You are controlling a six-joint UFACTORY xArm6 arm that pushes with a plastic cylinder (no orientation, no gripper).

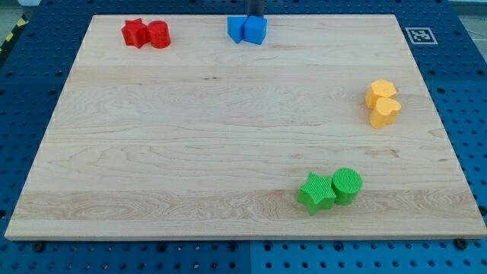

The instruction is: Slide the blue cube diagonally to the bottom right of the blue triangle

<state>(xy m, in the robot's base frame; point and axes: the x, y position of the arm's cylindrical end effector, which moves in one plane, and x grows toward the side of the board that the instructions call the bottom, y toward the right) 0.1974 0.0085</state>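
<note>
Two blue blocks sit touching at the view's top centre of the wooden board (228, 129). The right one looks like the blue cube. The left one has a pointed lower end and looks like the blue triangle. My dark rod comes in from the view's top edge. My tip (255, 17) sits right behind the right blue block. I cannot tell whether it touches the block.
A red star (134, 33) and a rounded red block (159, 34) touch at the top left. A yellow hexagon (380, 93) and a yellow heart (385, 112) sit at the right. A green star (316, 192) and a green cylinder (346, 185) sit at the bottom right.
</note>
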